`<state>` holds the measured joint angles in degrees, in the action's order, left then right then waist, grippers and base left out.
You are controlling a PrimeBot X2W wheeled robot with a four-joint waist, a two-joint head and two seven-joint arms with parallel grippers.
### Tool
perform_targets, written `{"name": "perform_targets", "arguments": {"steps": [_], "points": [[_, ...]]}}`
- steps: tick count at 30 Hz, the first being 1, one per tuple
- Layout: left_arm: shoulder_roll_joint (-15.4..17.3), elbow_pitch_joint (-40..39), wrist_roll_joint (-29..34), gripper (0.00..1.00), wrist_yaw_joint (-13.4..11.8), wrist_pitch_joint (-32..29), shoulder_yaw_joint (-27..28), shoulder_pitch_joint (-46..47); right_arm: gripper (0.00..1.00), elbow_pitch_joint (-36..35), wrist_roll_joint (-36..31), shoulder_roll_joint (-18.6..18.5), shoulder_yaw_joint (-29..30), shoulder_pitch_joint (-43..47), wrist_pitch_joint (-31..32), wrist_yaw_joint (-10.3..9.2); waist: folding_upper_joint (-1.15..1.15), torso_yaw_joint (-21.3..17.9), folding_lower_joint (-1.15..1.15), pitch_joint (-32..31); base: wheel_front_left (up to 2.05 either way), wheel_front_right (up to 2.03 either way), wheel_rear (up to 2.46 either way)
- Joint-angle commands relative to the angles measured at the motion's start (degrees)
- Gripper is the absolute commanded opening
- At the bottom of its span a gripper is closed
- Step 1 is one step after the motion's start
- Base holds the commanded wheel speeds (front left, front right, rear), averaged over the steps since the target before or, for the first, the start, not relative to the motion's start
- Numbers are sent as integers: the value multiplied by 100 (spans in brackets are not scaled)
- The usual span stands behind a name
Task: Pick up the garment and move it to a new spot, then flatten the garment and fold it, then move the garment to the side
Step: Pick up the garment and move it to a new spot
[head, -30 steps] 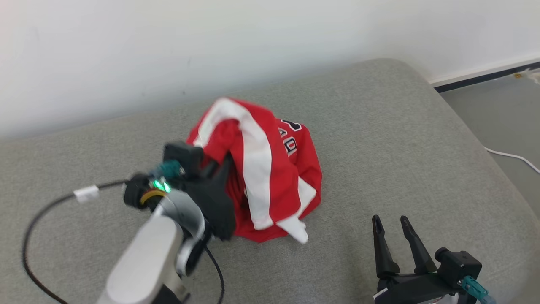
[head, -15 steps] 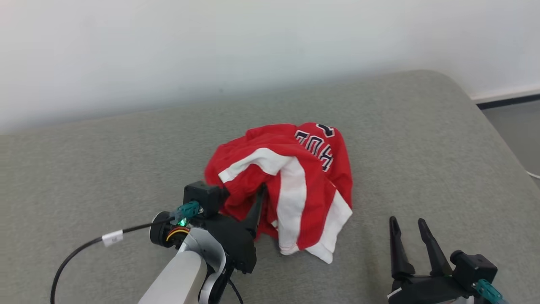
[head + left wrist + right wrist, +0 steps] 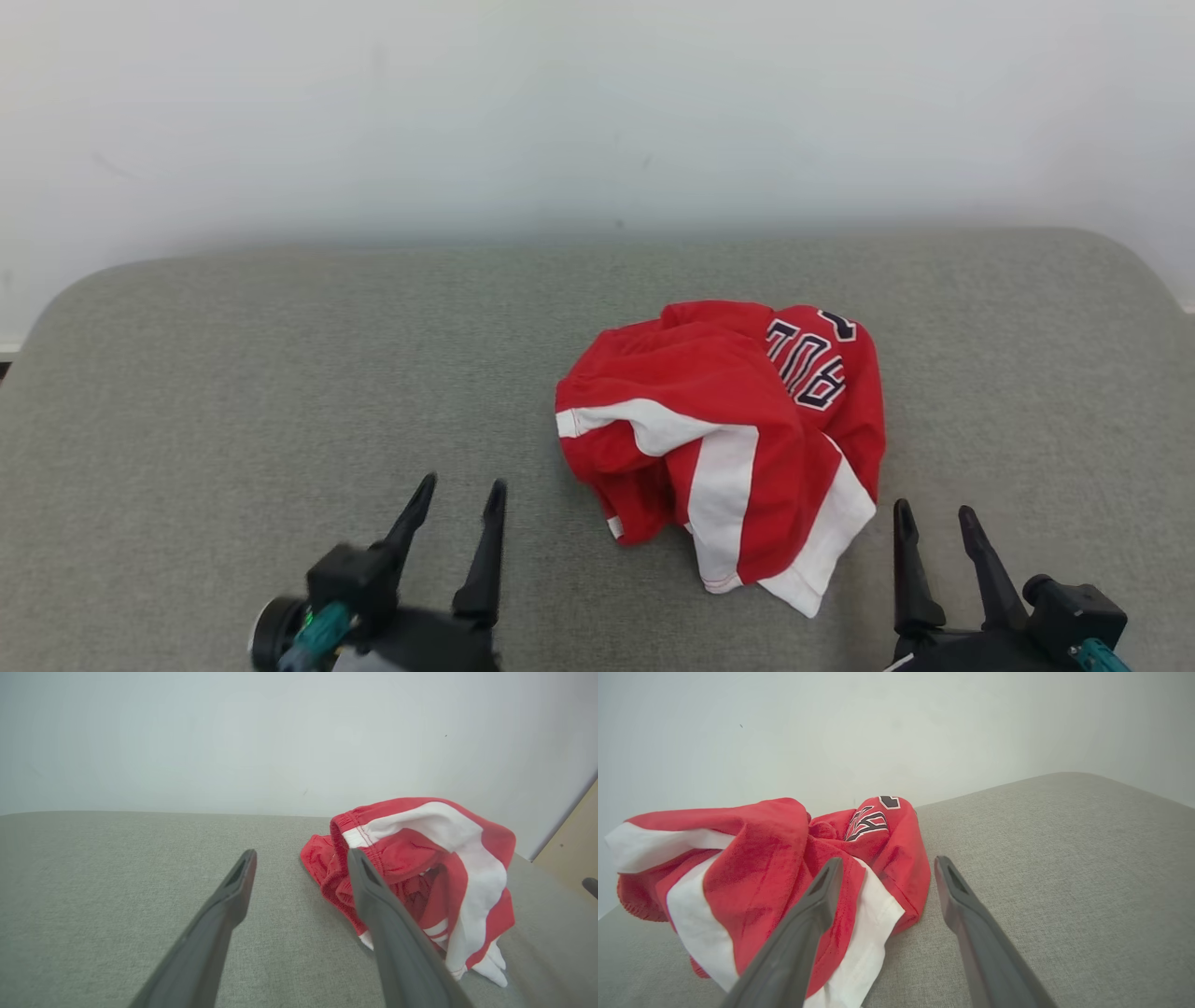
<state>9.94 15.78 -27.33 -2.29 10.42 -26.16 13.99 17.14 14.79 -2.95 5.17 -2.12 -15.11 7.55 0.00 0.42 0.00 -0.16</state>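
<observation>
The garment (image 3: 728,439) is a red piece with white stripes and dark lettering, lying crumpled in a heap on the grey cushion, right of centre. From the left wrist it appears as a mound to the right, the garment (image 3: 420,868) free of the fingers. My left gripper (image 3: 460,490) stands open at the lower left, apart from the cloth, nothing between its fingers. My right gripper (image 3: 934,518) is open at the lower right, just beyond the heap's white hem. In the right wrist view the garment (image 3: 761,868) lies ahead and to the left of the right gripper (image 3: 887,868).
The grey upholstered cushion (image 3: 280,373) spans the view, with rounded far corners and a white wall (image 3: 597,112) right behind it. Bare fabric stretches to the left of the heap.
My left gripper has opened, let go of the garment and drawn back to the lower left. The garment has settled into a heap. The head camera has shifted, so the whole scene moved.
</observation>
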Motion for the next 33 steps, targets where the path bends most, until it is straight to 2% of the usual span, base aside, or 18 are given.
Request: {"name": "perform_targets", "arguments": {"steps": [1, 7, 13, 20, 27, 33], "points": [[100, -118, 30, 100, -113, 106, 74, -259, 100, -2, -28, 13, -25, 63, -6, -12, 0, 186, 0, -110, 0, 0, 0], [187, -486, -39, 100, -484, 332, 365, -971, 100, 11, -6, 11, -56, 92, -6, -12, 0, 176, 0, -135, 0, 0, 0], [274, -613, -95, 100, -544, 335, 450, -1144, 100, 35, -7, 11, -102, 64, -6, -12, 0, 74, 0, -126, 0, 0, 0], [404, -520, -279, 100, -307, -226, 408, -670, 100, 38, 1, 11, -145, -18, -6, -12, 0, -235, 0, -75, 0, 0, 0], [585, -400, -706, 100, -31, -1448, 356, 26, 100, 59, 45, 13, -209, -61, -6, -12, 0, -652, 0, 42, 0, 0, 0], [423, -278, -1474, 100, 91, -2197, 603, 486, 100, 17, 36, 12, -281, -130, -6, -12, 0, -996, 0, 225, 0, 0, 0]]}}
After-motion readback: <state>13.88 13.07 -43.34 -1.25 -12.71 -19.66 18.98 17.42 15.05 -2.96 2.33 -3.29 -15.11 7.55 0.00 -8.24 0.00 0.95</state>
